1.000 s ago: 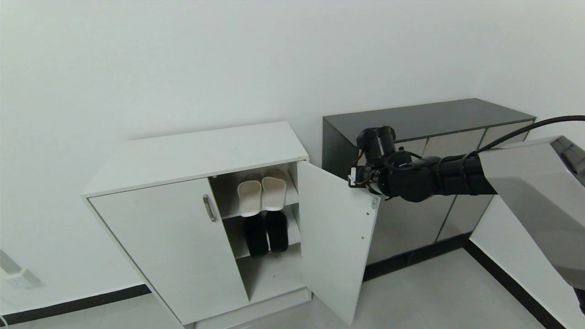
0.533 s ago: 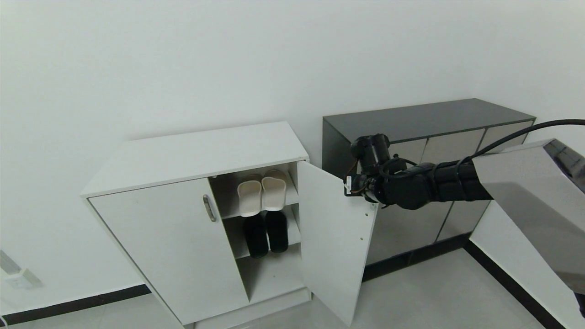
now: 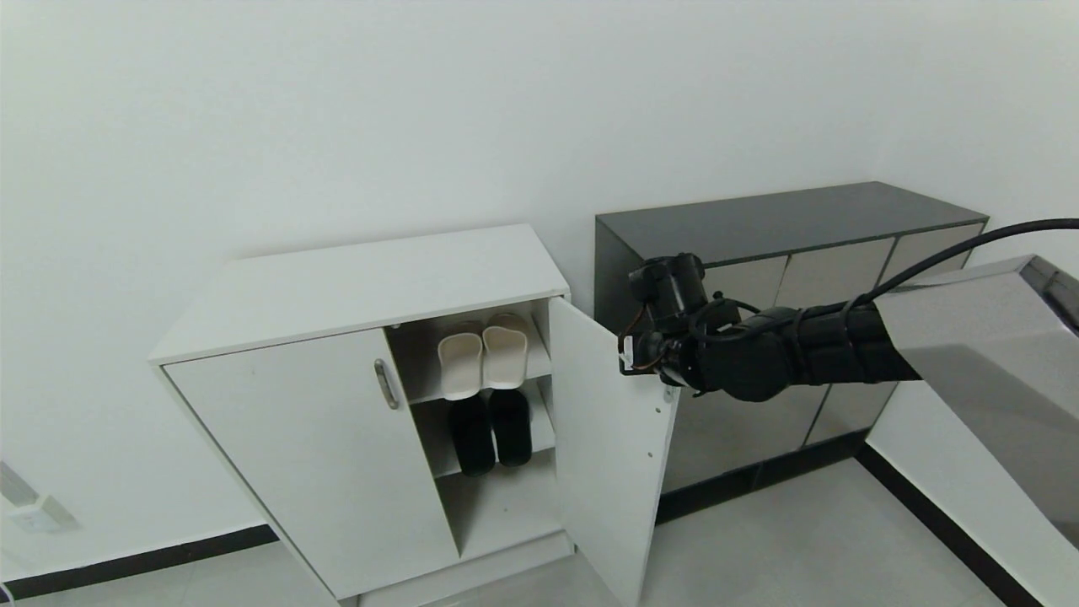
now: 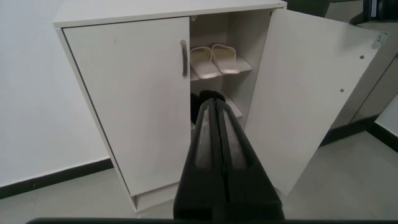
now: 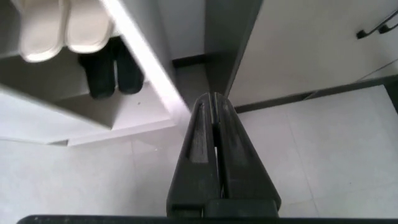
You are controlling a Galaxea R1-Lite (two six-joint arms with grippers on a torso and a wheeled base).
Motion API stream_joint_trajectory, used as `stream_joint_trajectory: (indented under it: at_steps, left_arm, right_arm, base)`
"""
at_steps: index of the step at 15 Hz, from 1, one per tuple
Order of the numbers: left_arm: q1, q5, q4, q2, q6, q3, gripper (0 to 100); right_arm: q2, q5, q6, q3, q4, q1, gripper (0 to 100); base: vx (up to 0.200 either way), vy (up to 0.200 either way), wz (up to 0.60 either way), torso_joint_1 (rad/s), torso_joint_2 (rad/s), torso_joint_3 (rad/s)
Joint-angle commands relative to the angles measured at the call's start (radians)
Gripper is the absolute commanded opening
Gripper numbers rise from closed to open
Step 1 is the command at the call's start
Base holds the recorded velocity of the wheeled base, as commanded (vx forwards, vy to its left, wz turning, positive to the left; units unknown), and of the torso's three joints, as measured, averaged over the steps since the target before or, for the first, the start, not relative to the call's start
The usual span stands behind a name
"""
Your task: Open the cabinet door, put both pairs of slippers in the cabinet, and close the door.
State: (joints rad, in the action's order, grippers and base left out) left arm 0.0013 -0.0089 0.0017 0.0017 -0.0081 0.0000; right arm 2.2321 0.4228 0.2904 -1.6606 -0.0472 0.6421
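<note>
The white cabinet has its left door closed and its right door standing partly open. A white pair of slippers lies on the upper shelf, and a black pair on the shelf below. My right gripper is shut and rests against the outer top corner of the open door. In the right wrist view the shut right gripper sits beside the door's top edge, with the white slippers and black slippers beyond. My left gripper is shut with nothing in it, low in front of the cabinet.
A dark grey sideboard stands against the wall right of the white cabinet, close behind the open door. Bare grey floor lies in front of both. The white slanted shape at the right is part of my right arm.
My right gripper has moved left and slightly down with the door's outer corner, and the right door has swung a little toward the cabinet. The slippers have not moved.
</note>
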Motion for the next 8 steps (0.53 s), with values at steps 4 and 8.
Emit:
stream_joint_trajectory:
  at_steps: [4, 8]
  left_arm:
    - [0.0, 0.001, 0.0, 0.0, -0.001, 0.0, 0]
    - [0.0, 0.001, 0.0, 0.0, -0.001, 0.0, 0]
  right_arm:
    - [-0.08, -0.001, 0.003, 0.081, -0.003, 0.073, 0]
    - [-0.115, -0.029, 0.003, 0.162, -0.011, 0.148, 0]
  base:
    - [0.0, 0.0, 0.0, 0.0, 0.0, 0.0]
    - [0.0, 0.0, 0.0, 0.0, 0.0, 0.0]
